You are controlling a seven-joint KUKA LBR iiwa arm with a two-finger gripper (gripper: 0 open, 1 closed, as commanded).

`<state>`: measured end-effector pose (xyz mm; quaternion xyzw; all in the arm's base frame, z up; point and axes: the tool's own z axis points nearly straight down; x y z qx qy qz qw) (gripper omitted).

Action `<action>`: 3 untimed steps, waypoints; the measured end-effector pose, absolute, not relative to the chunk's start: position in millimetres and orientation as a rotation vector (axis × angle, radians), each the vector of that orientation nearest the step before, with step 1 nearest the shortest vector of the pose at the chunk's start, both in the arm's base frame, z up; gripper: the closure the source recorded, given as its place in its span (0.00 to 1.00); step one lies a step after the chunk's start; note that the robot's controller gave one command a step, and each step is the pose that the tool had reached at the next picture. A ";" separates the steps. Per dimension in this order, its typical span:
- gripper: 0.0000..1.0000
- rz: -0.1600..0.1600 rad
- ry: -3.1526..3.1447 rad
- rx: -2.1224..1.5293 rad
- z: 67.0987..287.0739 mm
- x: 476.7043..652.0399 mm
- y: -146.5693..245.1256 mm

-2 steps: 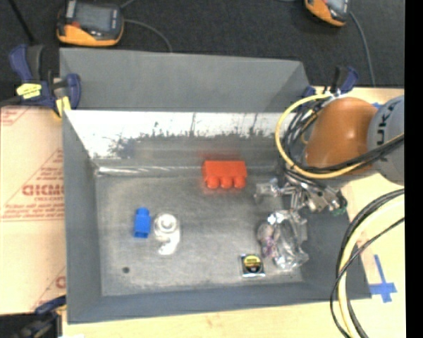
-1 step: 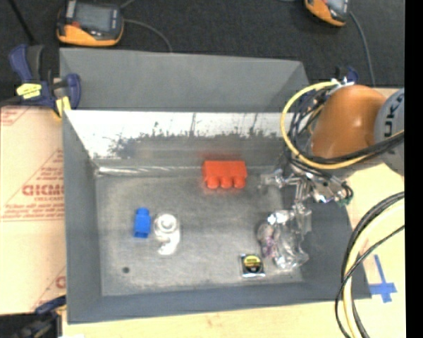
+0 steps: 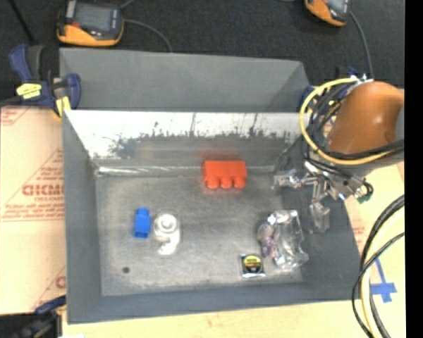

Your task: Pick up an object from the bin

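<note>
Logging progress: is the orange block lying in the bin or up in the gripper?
In the bin: the orange block lies on its floor by the back wall, apart from the gripper.

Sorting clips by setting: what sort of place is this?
Probably a robot grasping lab: a grey metal bin of loose things, an orange block among them, and a claw reaching in.

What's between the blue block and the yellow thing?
In the camera view: a white thing beside the blue block, then bare floor to the yellow thing.
</note>
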<state>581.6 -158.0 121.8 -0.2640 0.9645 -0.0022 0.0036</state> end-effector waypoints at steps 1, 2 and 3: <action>0.00 0.017 2.826 -1.349 92.2 576.5 -151.9; 0.00 0.003 2.828 -1.347 71.8 593.3 -134.2; 1.00 -0.004 2.834 -1.339 72.8 592.5 -139.0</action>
